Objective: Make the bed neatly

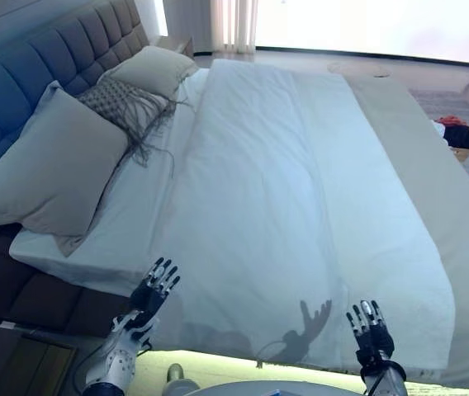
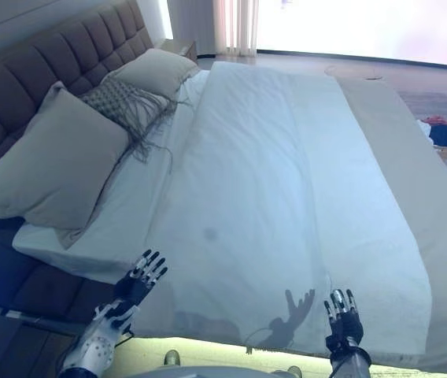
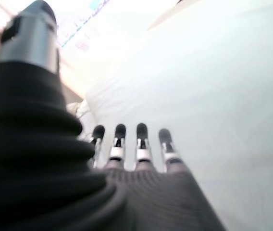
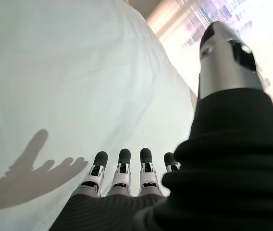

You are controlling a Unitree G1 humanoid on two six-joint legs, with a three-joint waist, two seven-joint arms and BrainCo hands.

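left hand (image 1: 153,290), right hand (image 1: 371,330), fingers straight, above duvet (image 1: 276,190)

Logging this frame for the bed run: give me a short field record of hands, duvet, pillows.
left hand: open, fingers straight, by the bed's near edge, holding nothing
right hand: open, fingers straight, over the near edge, holding nothing
duvet: white, spread along the bed, mostly smooth
pillows: two plain against the headboard, a fringed cushion between them

Bed (image 1: 69,272) bearing duvet (image 1: 284,206), pillows (image 1: 49,173)
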